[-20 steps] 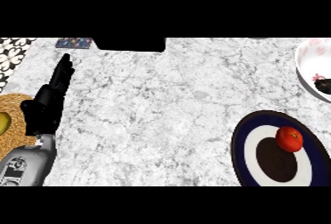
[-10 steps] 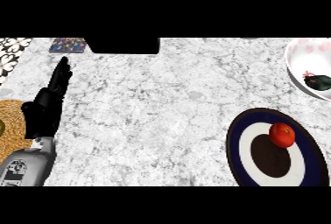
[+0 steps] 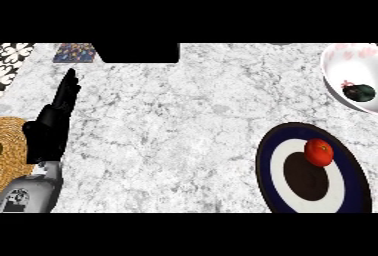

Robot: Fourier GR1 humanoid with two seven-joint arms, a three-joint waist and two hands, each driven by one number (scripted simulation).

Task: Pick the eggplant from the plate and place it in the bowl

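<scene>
A dark, rounded eggplant point(image 3: 360, 92) lies inside the white bowl point(image 3: 341, 62) with pink flower marks at the upper right. The round plate point(image 3: 275, 165), ringed dark blue, white and black, sits at the lower right with a red tomato point(image 3: 319, 152) on it. My left hand point(image 3: 52, 122) rests at the left edge, fingers straight and pointing up, holding nothing. The right hand does not show.
A woven straw mat point(image 3: 11, 145) lies at the left edge beside my left forearm. A patterned tile point(image 3: 74, 52) and a black-and-white patterned piece point(image 3: 11, 57) sit at the upper left. A dark block point(image 3: 139, 52) stands at the counter's back edge.
The whole view has drifted: the plate and bowl now sit further left and slightly higher in the picture, showing more of the bowl. The left hand stays still.
</scene>
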